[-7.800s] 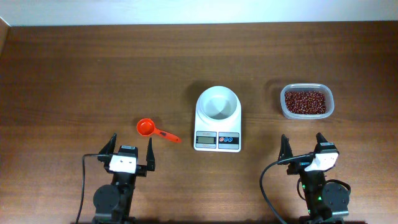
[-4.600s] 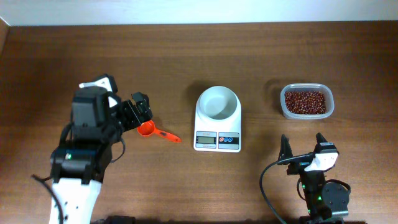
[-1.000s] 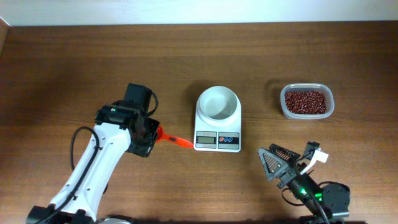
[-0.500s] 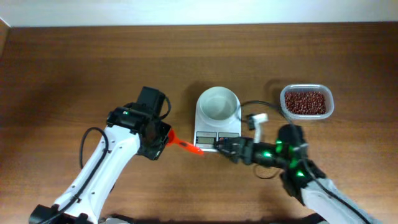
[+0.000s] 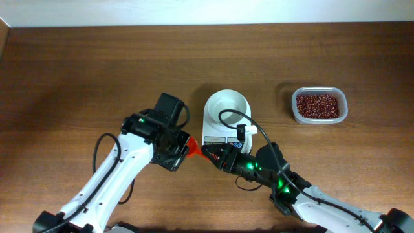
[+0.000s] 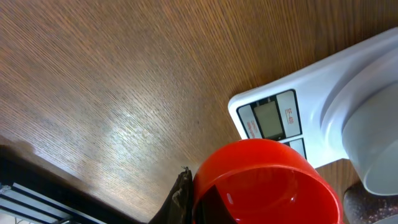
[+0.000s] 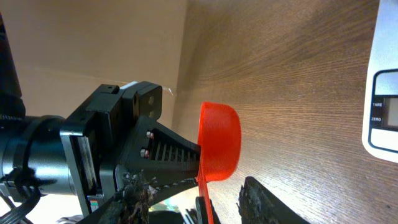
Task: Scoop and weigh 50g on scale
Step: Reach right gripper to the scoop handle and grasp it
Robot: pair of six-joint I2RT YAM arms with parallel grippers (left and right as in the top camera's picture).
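Just in front of the scale [image 5: 226,116], at its display end, both grippers meet on one scoop [image 5: 193,147]. I read the left gripper [image 5: 185,149] as clamped tight. In the right wrist view its two black, ribbed triangular fingers [image 7: 168,152] converge on the scoop where bowl joins handle. In the left wrist view the glossy bowl fills the lower frame directly ahead of the camera. I read the right gripper [image 5: 215,156] as partly open. Its dark fingers [image 7: 264,198] stand on either side of the thin handle, and a gap shows between the handle and the finger nearer the scale, so I do not call it a grip. Whether the other finger touches the handle I cannot tell.

Scoop: orange-red moulded plastic, smooth and shiny, a round cup with a narrow flat handle, beside the scale's front-left corner.

Scale: white plastic, a rounded rectangular base carrying a round white bowl that holds nothing, with a grey display [image 6: 268,118] and red lettering beside it.

Beans [image 5: 317,105]: small dark red-brown grains, heaped in a clear, round-cornered rectangular tub [image 5: 343,110], well to the right of the scale and level with its bowl.

Table [image 5: 77,71]: brown wood grain with a soft sheen.
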